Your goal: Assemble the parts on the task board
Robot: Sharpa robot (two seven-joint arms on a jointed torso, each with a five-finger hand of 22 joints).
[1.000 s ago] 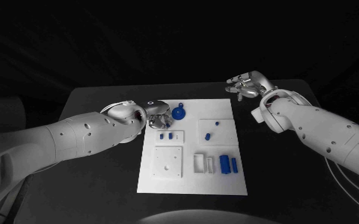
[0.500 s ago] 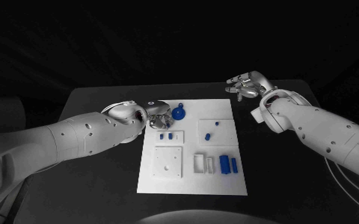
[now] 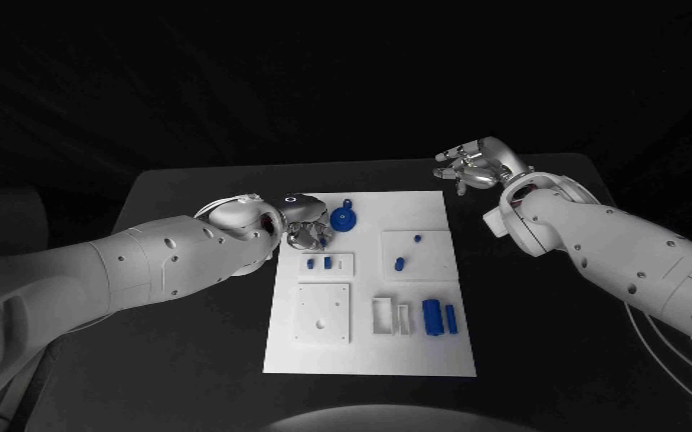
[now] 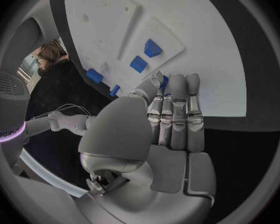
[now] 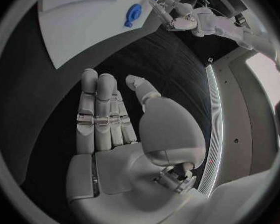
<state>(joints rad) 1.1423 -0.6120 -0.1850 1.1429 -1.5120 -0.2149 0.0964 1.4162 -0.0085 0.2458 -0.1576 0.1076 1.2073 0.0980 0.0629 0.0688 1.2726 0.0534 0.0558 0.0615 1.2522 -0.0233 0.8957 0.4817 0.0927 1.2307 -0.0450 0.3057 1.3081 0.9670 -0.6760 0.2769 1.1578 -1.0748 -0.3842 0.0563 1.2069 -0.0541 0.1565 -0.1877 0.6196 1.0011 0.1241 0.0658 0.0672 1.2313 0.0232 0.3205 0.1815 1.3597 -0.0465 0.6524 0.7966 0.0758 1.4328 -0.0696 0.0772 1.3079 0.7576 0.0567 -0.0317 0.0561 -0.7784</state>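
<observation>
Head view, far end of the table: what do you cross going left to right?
Left hand → round blue part on the task board → small blue peg → right hand, off the board over the black table.

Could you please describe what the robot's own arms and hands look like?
Both arms are smooth white shells with small dark holes. The left hand and right hand are silver metal with segmented fingers and flat plated palms. A thin cable trails by the right arm.
</observation>
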